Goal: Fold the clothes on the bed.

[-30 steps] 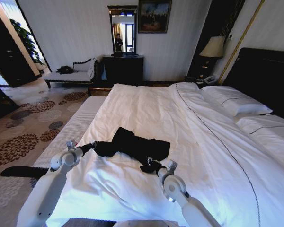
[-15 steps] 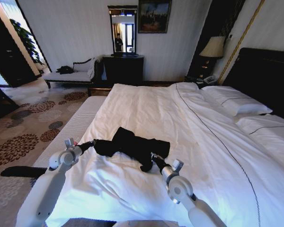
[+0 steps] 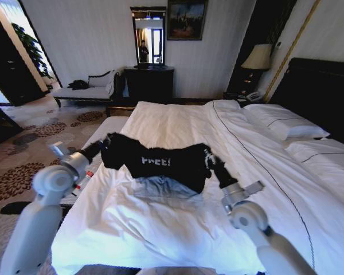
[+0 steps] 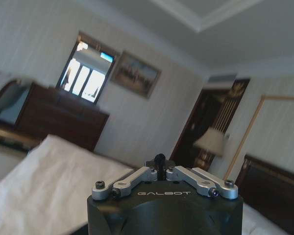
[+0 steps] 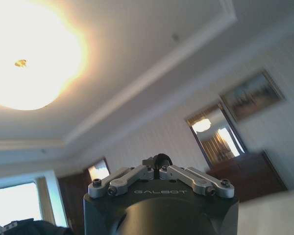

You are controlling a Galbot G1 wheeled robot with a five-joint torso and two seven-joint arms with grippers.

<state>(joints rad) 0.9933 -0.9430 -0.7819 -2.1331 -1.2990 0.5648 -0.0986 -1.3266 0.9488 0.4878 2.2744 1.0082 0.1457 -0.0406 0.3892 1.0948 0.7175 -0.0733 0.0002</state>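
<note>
Both arms are now raised well above where they were half a second ago, and the black short-sleeved T-shirt with white lettering (image 3: 160,162), which was lying crumpled on the sheet, is now hanging stretched between them above the bed.

Largest first: the large double bed with white sheets and dark wooden headboard (image 3: 178,229) is filling the space ahead of the robot, its near half bare under the lifted cloth. The T-shirt is hanging in the air over that near half, lettering facing the robot, the sheet shaded beneath it. Its long axis is running across the bed from the robot's left to its right, so each arm is holding the end nearest to it. The left gripper (image 3: 101,148) is clenching the shirt's left end out near the bed's left edge; the right gripper (image 3: 207,158) is clenching the right end nearer the bed's middle. A small white tube with a red cap (image 3: 83,179) is lying on the striped bench beside the bed, by the left arm.
</note>
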